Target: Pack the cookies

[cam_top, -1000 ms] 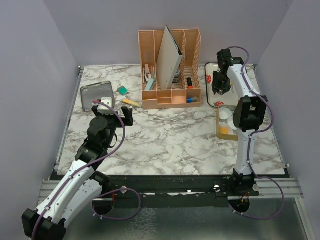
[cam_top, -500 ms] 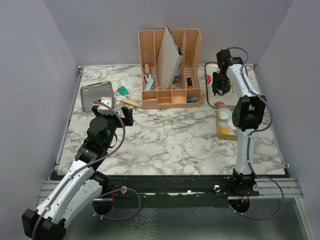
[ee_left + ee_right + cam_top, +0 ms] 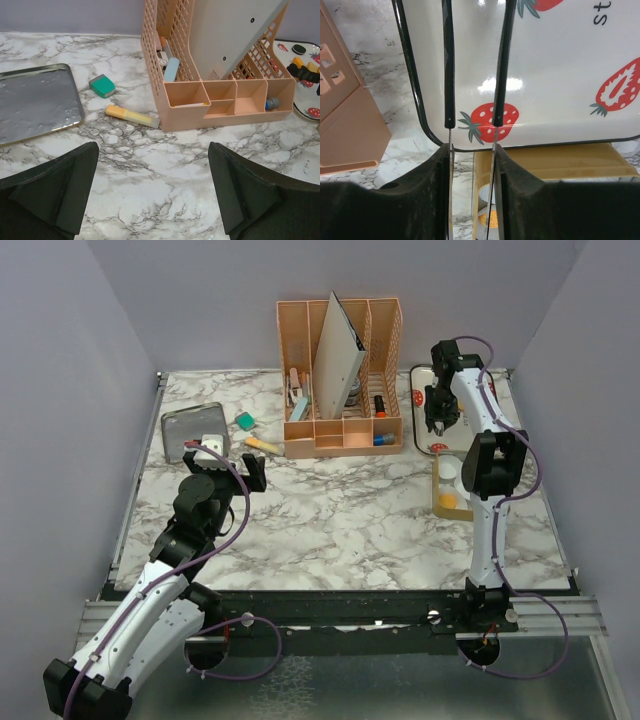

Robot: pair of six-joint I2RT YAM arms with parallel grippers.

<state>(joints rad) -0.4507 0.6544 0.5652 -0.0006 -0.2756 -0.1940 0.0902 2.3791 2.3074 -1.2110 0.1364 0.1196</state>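
Cookies (image 3: 298, 62): two orange-yellow pieces seen on strawberry tray (image 3: 302, 97) at far right, one more in tan box (image 3: 545, 162) just nearer; too small to tell any long axis. Right gripper (image 3: 436, 428) above tray, fingers narrowly apart, tips cropped, grip impossible to tell. Left gripper (image 3: 152, 170) spread wide, empty, well apart at left.

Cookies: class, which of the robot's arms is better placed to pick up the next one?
Right, most likely. The right gripper hangs open directly over the strawberry tray holding the cookies; the left gripper sits far off near the metal tray.
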